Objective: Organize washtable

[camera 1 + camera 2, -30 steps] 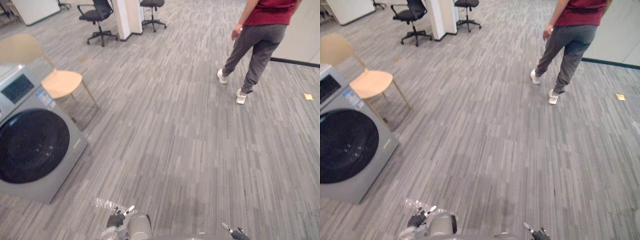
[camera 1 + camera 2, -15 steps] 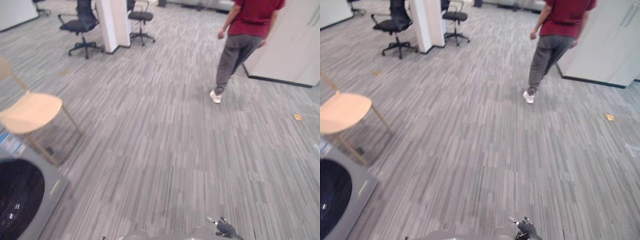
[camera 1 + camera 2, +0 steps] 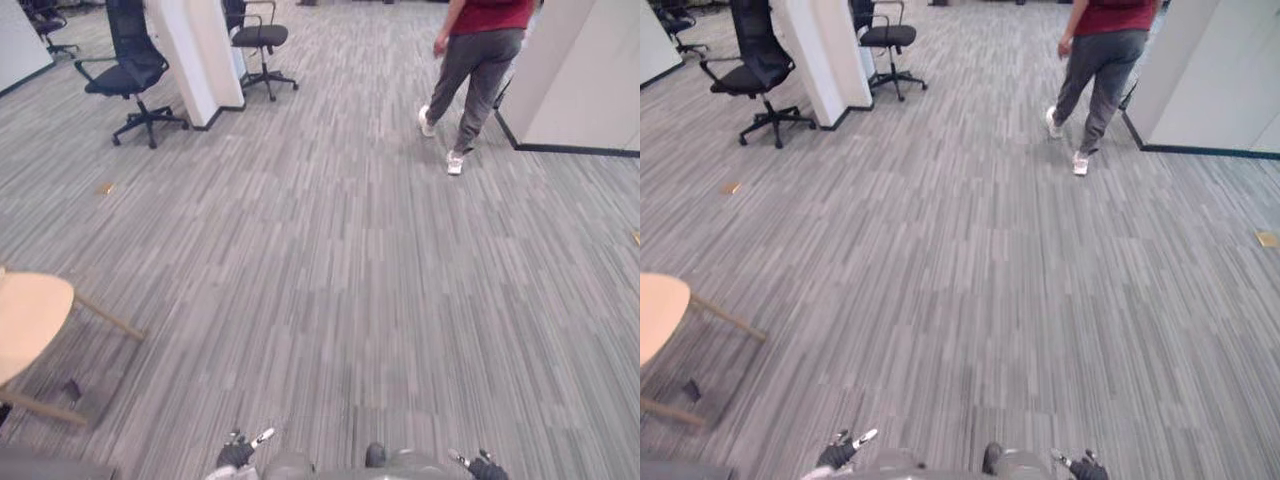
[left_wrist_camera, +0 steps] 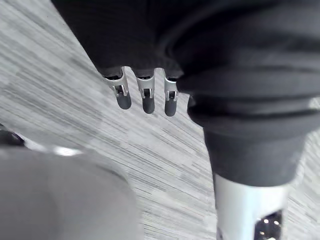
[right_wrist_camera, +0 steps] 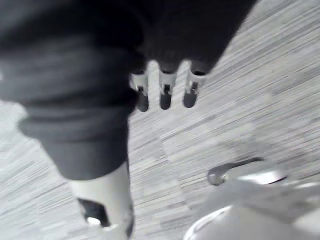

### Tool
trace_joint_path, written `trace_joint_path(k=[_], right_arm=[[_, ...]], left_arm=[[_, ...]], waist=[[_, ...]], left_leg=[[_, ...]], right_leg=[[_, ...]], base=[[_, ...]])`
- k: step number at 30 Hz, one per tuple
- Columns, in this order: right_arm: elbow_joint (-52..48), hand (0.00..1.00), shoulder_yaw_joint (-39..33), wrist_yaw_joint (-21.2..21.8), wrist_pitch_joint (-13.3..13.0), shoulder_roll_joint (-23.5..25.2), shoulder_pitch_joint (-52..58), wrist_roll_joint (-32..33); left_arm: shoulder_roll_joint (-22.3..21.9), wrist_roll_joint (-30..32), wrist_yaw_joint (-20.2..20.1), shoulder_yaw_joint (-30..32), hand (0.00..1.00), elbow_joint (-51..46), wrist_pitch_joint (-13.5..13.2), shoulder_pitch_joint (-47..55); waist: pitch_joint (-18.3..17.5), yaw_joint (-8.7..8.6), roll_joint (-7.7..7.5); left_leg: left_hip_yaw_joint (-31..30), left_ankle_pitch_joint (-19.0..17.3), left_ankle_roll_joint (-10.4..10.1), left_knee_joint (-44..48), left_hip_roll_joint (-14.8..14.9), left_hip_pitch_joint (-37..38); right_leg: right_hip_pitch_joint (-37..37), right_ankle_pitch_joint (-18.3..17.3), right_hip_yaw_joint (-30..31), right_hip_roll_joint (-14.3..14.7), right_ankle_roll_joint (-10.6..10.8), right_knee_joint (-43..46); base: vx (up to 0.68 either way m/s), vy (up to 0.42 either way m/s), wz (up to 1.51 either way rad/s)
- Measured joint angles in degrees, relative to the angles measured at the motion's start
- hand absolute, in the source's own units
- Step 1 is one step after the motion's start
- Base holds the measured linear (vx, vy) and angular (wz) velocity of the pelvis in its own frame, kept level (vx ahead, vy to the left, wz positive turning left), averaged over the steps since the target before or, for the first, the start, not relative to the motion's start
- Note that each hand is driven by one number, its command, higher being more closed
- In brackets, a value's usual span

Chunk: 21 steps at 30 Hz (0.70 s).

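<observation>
My left hand (image 3: 238, 452) hangs low at the near edge of the left eye view, over grey carpet. In its wrist view the fingers (image 4: 145, 101) point down, relaxed, with nothing between them and the thumb. My right hand (image 3: 482, 465) hangs on the other side at the same height. In the right wrist view its fingers (image 5: 163, 98) are likewise straight and hold nothing. Only carpet lies under both hands.
A light wooden chair (image 3: 28, 322) stands at the near left, and the grey top of a washing machine (image 3: 45, 468) is below it. Two black office chairs (image 3: 130, 72) (image 3: 256, 36) flank a white pillar (image 3: 196, 55). A person (image 3: 478, 62) walks away beside a white cabinet (image 3: 590, 80).
The camera has swung right and up, so the washing machine and chair have slid off to the left. The person has walked farther away. Both hands stay low.
</observation>
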Motion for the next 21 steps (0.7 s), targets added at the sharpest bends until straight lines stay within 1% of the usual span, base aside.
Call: trace_joint_path(k=[1, 2, 3, 4, 5, 6, 7, 8, 9, 10, 11, 12, 13, 14, 15, 16, 17, 18, 19, 20, 21], right_arm=[[0.82, 0.0, -0.06, 0.0, -0.07, 0.47, -1.53, 0.54], [1.41, 0.0, -0.56, -0.07, -0.27, 0.92, -3.58, 0.7], [1.79, 0.0, -0.27, -0.14, -0.28, 0.99, -4.18, 0.71], [1.87, 0.0, 0.46, -0.16, -0.33, 0.64, -4.5, 0.66], [1.92, 0.0, 0.38, -0.13, -0.34, 0.37, -4.55, 0.61], [2.01, 0.0, 0.43, -0.16, -0.28, 0.71, -3.98, 0.53], [2.34, 0.0, 0.45, -0.14, -0.2, 1.46, -2.41, 0.48], [2.99, 0.0, 0.48, 0.07, -0.15, 2.16, -0.94, 0.31], [3.4, 0.0, 0.26, 0.14, -0.19, 2.2, -0.75, 0.28], [4.17, 0.0, -0.68, 0.24, -0.07, 2.25, -0.48, -0.13], [4.71, 0.0, -1.01, 0.31, -0.03, 2.37, 0.14, -0.27], [4.75, 0.0, -0.99, 0.36, -0.01, 2.39, 0.46, -0.24], [4.44, 0.0, -0.84, 0.88, -0.19, 2.35, 1.5, -0.2], [4.26, 0.0, -0.48, 1.2, -0.25, 2.36, 2.08, -0.16], [3.51, 0.0, -0.43, 1.57, -0.61, 2.23, 2.87, 0.18], [3.4, 0.0, -0.63, 2.22, -1.07, 1.88, 3.33, 0.45], [3.51, 0.0, -0.59, 2.35, -0.98, 1.82, 3.79, 0.46], [3.42, 0.0, -0.31, 2.28, -0.86, 2.13, 4.43, 0.53], [3.45, 0.0, -0.28, 2.25, -0.78, 2.35, 4.82, 0.63], [3.74, 0.0, -0.51, 2.11, -0.1, 2.84, 5.27, 0.92], [3.9, 0.0, -0.41, 1.99, 0.38, 2.8, 5.53, 0.91]], left_arm=[[0.63, -0.22, 0.02, -0.7, 0.0, 0.42, -0.02, 1.08], [1.25, -0.75, -0.02, -1.81, 0.0, 0.47, -0.06, 1.78], [1.43, -0.72, -0.04, -2.25, 0.0, 0.61, 0.0, 2.18], [1.21, -0.64, -0.01, -2.55, 0.0, 1.14, 0.03, 2.79], [0.34, -0.4, 0.02, -2.56, 0.0, 1.51, 0.43, 3.47], [0.32, -0.41, 0.15, -2.03, 0.0, 2.08, 0.69, 3.87], [1.27, -0.12, 0.15, -1.78, 0.0, 2.18, 0.76, 5.62], [1.87, -0.07, 0.39, -0.77, 0.0, 2.65, 0.8, 6.99], [2.51, -0.1, 0.53, -0.77, 0.0, 3.07, 0.8, 6.8], [4.0, -0.18, 0.55, -1.45, 0.0, 3.81, 0.96, 5.16], [5.12, -0.18, 0.62, -2.58, 0.0, 3.81, 1.3, 4.17], [5.34, -0.18, 0.7, -3.15, 0.0, 3.85, 1.31, 4.11], [5.32, -0.13, 0.9, -4.56, 0.0, 3.92, 1.39, 3.7], [5.33, 0.03, 0.94, -5.3, 0.0, 4.07, 1.45, 3.27], [6.06, 1.09, 0.96, -7.67, 0.0, 4.02, 1.89, 0.82], [5.72, 0.36, 0.88, -9.4, 0.0, 3.33, 1.99, -2.19], [5.57, 0.32, 0.94, -9.34, 0.0, 2.56, 1.76, -3.24], [4.38, -0.14, 1.08, -8.63, 0.0, -0.11, 1.05, -5.09], [3.83, -0.22, 1.12, -8.69, 0.0, -0.99, 0.46, -5.46], [3.68, -0.21, 1.08, -9.51, 0.0, -1.5, -0.68, -6.21], [3.12, -0.19, 1.05, -9.62, 0.0, -1.37, -0.58, -5.69]], waist=[[0.06, 0.85, -0.78], [0.32, 1.47, -1.54], [0.2, 1.6, -1.62], [-0.35, 1.58, -0.62], [-1.01, 1.91, 1.02], [-1.26, 2.44, 0.28], [-3.28, 3.22, -1.39], [-5.91, 2.85, -5.11], [-6.06, 2.63, -6.05], [-4.56, 2.3, -7.79], [-2.62, 1.29, -8.58], [-2.05, 0.98, -8.3], [-1.87, 0.28, -7.22], [-1.95, -0.25, -6.5], [-1.84, -0.51, -5.34], [-1.46, -1.11, -4.75], [-1.44, -1.76, -4.7], [-1.49, -2.67, -4.57], [-1.48, -2.89, -4.58], [-2.01, -4.43, -5.46], [-2.42, -4.79, -4.75]], left_leg=[[1.76, -2.31, 0.03, -5.26, -0.16, -2.61], [4.26, -2.74, -0.6, -21.27, -1.28, -6.31], [3.91, -1.57, -1.97, -30.8, -2.0, -6.84], [2.72, 0.66, -5.33, -43.91, -2.11, -7.74], [-0.68, 2.38, -6.69, -48.14, -1.55, -11.14], [-0.79, 4.89, -5.56, -44.86, -2.12, -11.69], [-0.19, 6.96, -3.32, -42.55, -4.43, -11.67], [0.37, 7.32, 0.75, -41.14, -7.76, -11.39], [0.91, 6.05, 2.45, -40.88, -9.03, -10.57], [0.93, 3.14, 4.06, -40.89, -11.81, -6.83], [0.5, 0.48, 5.14, -41.61, -14.03, -1.42], [0.2, -0.59, 5.36, -42.52, -14.77, 1.43], [-1.0, -2.47, 5.68, -45.48, -15.28, 8.25], [-1.66, -2.87, 5.83, -47.72, -15.28, 11.46], [-2.79, -3.05, 5.75, -52.23, -15.23, 16.91], [-4.17, -3.45, 5.82, -55.05, -15.17, 20.52], [-5.19, -4.24, 5.91, -55.8, -15.16, 21.91], [-7.17, -6.84, 6.06, -56.81, -15.11, 24.69], [-8.03, -7.91, 6.0, -56.98, -15.14, 25.79], [-10.47, -10.72, 3.75, -57.02, -15.69, 27.88], [-10.86, -12.28, 1.17, -56.41, -14.78, 29.3]], right_leg=[[2.42, -0.99, 1.94, -0.93, 0.54, -1.04], [5.99, -3.17, 3.94, -2.54, 1.84, -2.96], [7.25, -4.29, 4.51, -3.21, 2.13, -3.78], [8.87, -6.03, 5.53, -3.18, 2.57, -5.03], [10.53, -8.87, 6.57, -2.61, 3.17, -5.37], [11.63, -10.65, 7.17, -3.63, 2.59, -4.66], [11.94, -13.07, 8.37, -5.68, 0.9, -1.74], [6.4, -14.24, 8.94, -9.31, 2.63, 11.36], [3.74, -13.15, 9.23, -10.29, 4.91, 18.44], [-0.88, -6.75, 11.02, -12.06, 12.72, 33.06], [-4.22, -0.56, 11.42, -12.68, 16.21, 45.82], [-5.58, -0.77, 10.86, -12.73, 15.1, 50.32], [-8.63, -2.77, 8.34, -12.36, 11.79, 54.99], [-10.35, -4.18, 6.26, -12.03, 10.13, 55.2], [-14.81, -7.94, 2.96, -11.13, 8.98, 52.4], [-19.1, -10.64, 0.05, -10.35, 7.62, 45.31], [-21.1, -11.01, -1.16, -10.08, 7.68, 40.63], [-25.29, -8.54, -2.2, -8.96, 7.39, 26.9], [-26.37, -5.81, -2.13, -8.43, 7.66, 19.63], [-28.49, -0.55, -1.73, -8.43, 11.12, 5.99], [-29.65, -0.04, -2.03, -7.59, 10.28, 5.64]], base=[[0.8, 0.099, -1.15], [0.65, 0.126, -0.81], [0.65, 0.154, -0.62], [0.66, 0.251, -0.53], [0.68, 0.283, -0.55], [0.72, 0.304, -0.63], [0.83, 0.289, -0.52], [0.86, 0.279, -0.32], [1.02, 0.355, 0.06], [0.83, 0.312, 0.45], [0.8, 0.291, 0.42], [0.75, 0.224, 0.26], [0.7, 0.191, 0.08], [0.68, 0.185, 0.12], [0.72, 0.192, 0.35], [0.55, 0.133, 0.49], [0.66, 0.118, 0.76], [0.6, 0.033, 0.63], [0.79, -0.016, 0.86], [0.7, -0.078, 0.66], [0.82, -0.14, 0.83]])
